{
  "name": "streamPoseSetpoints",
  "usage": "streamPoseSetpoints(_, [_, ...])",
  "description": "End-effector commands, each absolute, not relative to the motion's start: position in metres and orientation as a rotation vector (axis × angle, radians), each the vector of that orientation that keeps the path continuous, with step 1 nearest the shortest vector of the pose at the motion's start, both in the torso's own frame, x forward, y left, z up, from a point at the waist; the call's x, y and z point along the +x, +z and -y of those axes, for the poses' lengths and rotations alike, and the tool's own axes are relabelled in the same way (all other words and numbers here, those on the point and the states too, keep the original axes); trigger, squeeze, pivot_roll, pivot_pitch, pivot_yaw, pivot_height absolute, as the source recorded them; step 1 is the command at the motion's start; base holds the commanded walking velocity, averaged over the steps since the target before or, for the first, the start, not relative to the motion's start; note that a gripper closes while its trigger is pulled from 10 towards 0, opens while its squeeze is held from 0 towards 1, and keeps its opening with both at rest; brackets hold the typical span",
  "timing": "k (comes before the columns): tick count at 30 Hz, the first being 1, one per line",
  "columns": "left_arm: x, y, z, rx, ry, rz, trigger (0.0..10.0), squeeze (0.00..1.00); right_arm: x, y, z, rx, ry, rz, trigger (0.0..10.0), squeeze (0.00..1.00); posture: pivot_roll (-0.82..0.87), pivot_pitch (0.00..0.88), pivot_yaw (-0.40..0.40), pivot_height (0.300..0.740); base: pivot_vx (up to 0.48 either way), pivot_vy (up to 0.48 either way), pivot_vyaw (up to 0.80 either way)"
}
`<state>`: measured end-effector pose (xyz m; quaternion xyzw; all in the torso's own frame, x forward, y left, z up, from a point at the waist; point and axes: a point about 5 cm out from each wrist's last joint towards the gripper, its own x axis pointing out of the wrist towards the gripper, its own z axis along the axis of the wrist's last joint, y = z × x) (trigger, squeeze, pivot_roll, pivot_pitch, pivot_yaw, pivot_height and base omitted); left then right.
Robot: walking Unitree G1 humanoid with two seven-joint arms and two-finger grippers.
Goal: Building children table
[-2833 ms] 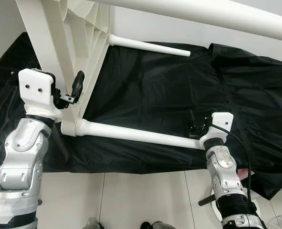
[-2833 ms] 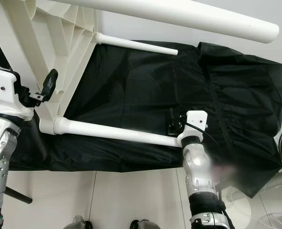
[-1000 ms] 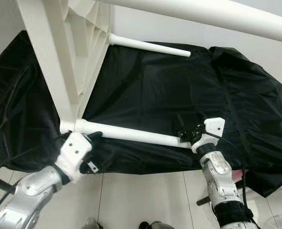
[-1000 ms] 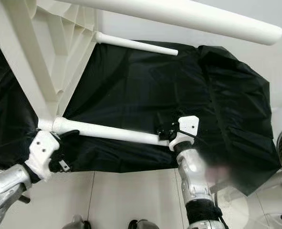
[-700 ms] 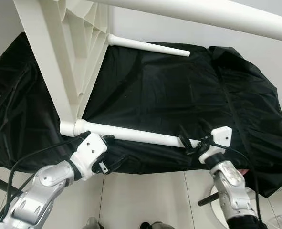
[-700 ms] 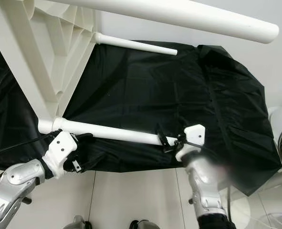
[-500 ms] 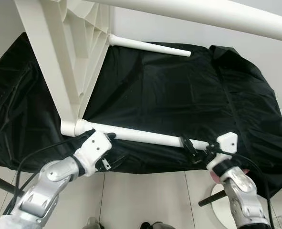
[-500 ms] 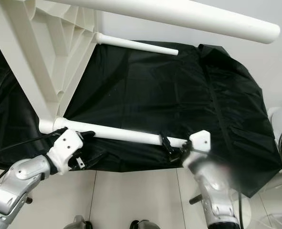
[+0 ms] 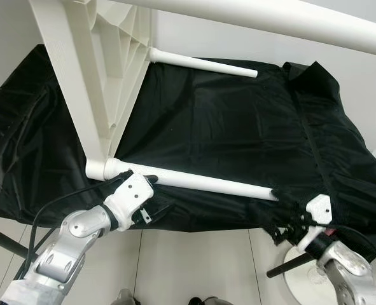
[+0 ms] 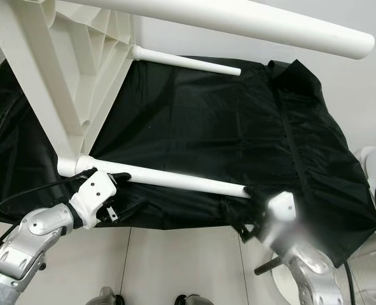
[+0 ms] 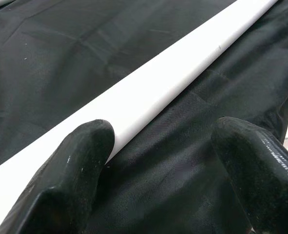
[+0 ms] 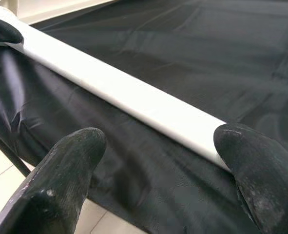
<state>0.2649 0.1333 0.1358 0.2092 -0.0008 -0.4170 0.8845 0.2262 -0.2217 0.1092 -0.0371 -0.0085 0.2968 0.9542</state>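
Two grippers, fingers apart: left gripper [image 9: 143, 184] at the near table leg [image 9: 200, 183] beside its socket in the tipped white tabletop [image 9: 105, 76]; right gripper [image 12: 153, 161] off the leg's free end, over black cloth [image 9: 238, 127]. We should steady the leg squarely before twisting.

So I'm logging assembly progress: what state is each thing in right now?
Tabletop: tipped on its side, ribbed underside showing.
Near leg: seated in its corner socket, lying over the black cloth.
Far leg: attached, sticking out sideways.
Left tool: open, at the near leg's socket end.
Right tool: open, just off the leg's free end.
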Motion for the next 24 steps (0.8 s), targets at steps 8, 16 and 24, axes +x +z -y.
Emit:
streamPoseSetpoints(8, [0.283, 0.138, -0.135, 0.473, -0.815, 0.015, 10.0, 0.0, 0.238, 0.108, 0.244, -0.095, 0.489, -0.014, 10.0, 0.0, -0.02, 0.099, -0.042, 0.74, 0.0, 0.0, 0.0])
streamPoseSetpoints(16, [0.287, 0.138, -0.126, 0.485, -0.832, 0.035, 10.0, 0.0, 0.247, 0.106, 0.239, -0.069, 0.463, -0.016, 10.0, 0.0, -0.02, 0.098, -0.042, 0.74, 0.0, 0.0, 0.0])
streamPoseSetpoints(24, [0.29, 0.14, -0.123, 0.492, -0.837, 0.046, 10.0, 0.0, 0.25, 0.102, 0.241, -0.134, 0.472, -0.039, 10.0, 0.0, -0.02, 0.103, -0.042, 0.74, 0.0, 0.0, 0.0])
